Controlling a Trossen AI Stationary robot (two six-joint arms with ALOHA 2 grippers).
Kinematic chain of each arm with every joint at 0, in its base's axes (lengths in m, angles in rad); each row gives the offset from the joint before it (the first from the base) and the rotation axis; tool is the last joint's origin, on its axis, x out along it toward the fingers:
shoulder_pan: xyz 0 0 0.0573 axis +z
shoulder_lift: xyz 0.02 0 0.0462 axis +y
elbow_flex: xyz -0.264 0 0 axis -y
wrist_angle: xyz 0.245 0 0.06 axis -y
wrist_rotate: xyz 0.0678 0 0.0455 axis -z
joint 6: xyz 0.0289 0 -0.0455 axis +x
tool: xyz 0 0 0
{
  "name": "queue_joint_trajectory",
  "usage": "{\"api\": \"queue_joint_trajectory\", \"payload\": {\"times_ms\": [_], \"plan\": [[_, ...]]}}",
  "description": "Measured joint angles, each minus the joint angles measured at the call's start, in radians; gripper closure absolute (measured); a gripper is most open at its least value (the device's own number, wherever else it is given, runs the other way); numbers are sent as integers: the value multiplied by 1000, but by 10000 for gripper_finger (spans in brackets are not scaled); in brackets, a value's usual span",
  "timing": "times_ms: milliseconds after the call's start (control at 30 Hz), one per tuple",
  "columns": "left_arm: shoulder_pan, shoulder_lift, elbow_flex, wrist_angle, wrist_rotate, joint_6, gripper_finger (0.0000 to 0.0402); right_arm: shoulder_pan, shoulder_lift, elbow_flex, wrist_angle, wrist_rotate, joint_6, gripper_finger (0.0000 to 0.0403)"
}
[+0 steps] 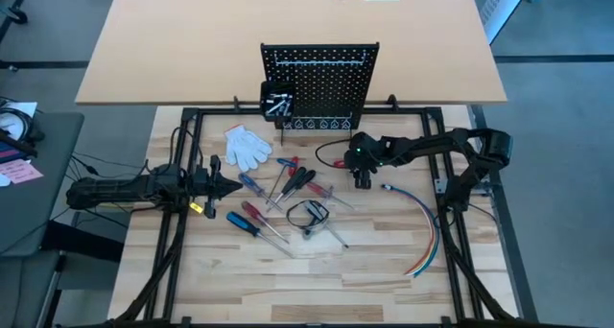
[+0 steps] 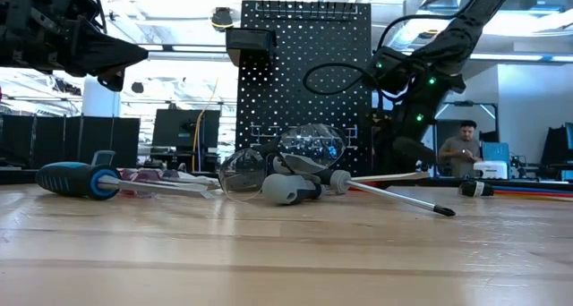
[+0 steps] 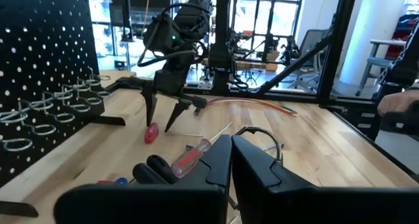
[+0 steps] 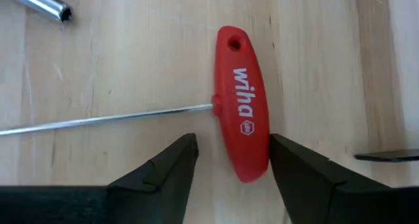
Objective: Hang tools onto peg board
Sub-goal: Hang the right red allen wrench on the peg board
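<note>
Right tool (image 4: 229,162) sits low over the red T-handle driver (image 4: 243,112), fingers spread and straddling the lower end of the handle, one finger (image 4: 167,165) on the shaft side, the other (image 4: 308,171) on the far side; no contact visible yet. The handle's long axis runs roughly between the two fingers toward the wrist, and the thin shaft (image 4: 105,119) leaves it at right angles, so closing across the handle's narrow width looks like the next move; it looks slightly off centre, closer to the far-side finger. In the high view this right tool (image 1: 362,179) is just in front of the peg board (image 1: 321,83), right of the main pile of screwdrivers (image 1: 278,199), and clearly the nearer arm. The driver lies flat on the table (image 1: 384,270), not hung; its red end shows under the tool in the left wrist view (image 3: 151,133). Left tool (image 1: 223,187) waits at the left of the pile, fingers pressed together, holding nothing. Risk: the handle rolling or pivoting as the fingers close.
</note>
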Motion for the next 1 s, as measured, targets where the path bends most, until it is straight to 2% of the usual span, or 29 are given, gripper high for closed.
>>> {"api": "queue_joint_trajectory", "payload": {"times_ms": [333,500,667,1000], "plan": [[0,0,0,-6,11,-47,392,38,2,-3,-8,8,57,330],[0,0,0,-7,11,-65,392,71,5,-4,-7,51,150,336],[0,0,0,-13,12,-66,392,156,-16,-6,-4,231,179,339],[0,0,0,-15,12,-71,393,324,-122,-8,-1,644,186,400]]}}
